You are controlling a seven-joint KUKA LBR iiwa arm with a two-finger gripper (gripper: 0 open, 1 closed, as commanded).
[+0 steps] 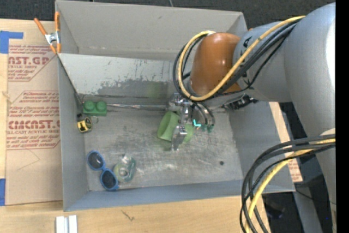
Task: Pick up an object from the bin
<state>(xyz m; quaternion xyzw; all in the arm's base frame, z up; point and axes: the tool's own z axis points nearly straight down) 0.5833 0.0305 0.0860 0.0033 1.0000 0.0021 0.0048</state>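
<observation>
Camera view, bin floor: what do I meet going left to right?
Dark green studded toy brick → clear green-tinted plastic piece → pale green cup-like piece → gripper.

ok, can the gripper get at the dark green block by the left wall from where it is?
Probably yes. The gripper is mid-bin at a pale green piece; bare floor lies between it and the dark green block. The wall close by may hamper it.

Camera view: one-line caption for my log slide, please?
Gripper low over a pale green piece in the middle of the grey bin; green brick and blue sunglasses lie at left.
</observation>
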